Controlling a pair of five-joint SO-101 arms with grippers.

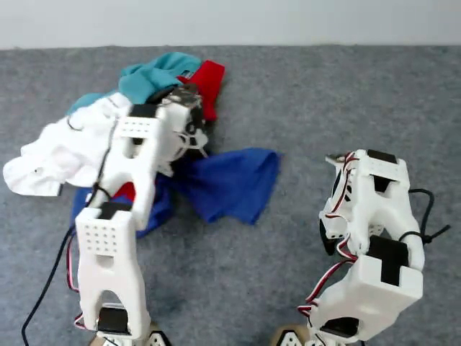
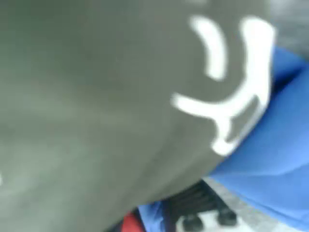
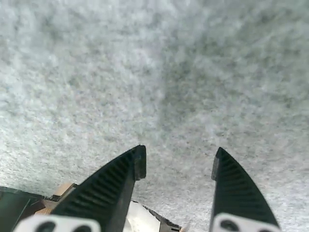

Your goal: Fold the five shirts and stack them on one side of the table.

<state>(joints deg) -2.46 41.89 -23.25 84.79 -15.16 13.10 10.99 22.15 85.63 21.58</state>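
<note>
Five shirts lie in one loose, crumpled heap at the far left of the tabletop (image 1: 324,101), a grey surface with a felt-like nap. They are one teal (image 1: 155,76), one red (image 1: 207,83), one white (image 1: 65,148), one blue (image 1: 230,180), and one dark grey (image 2: 87,96) with a white print (seen close up in the left wrist view, next to blue cloth). The blue one spreads widest, its soft folds reaching toward the middle. None is folded.

Two white arms stand at the near edge. The left arm (image 1: 137,158) stretches out over the heap, its end among the white, teal and red cloth; whether it grips anything cannot be told. The right arm (image 1: 374,238) sits folded back, well apart from the heap. The right fingers (image 3: 116,188), dark and ribbed, are spread apart over bare tabletop, holding nothing.
</note>
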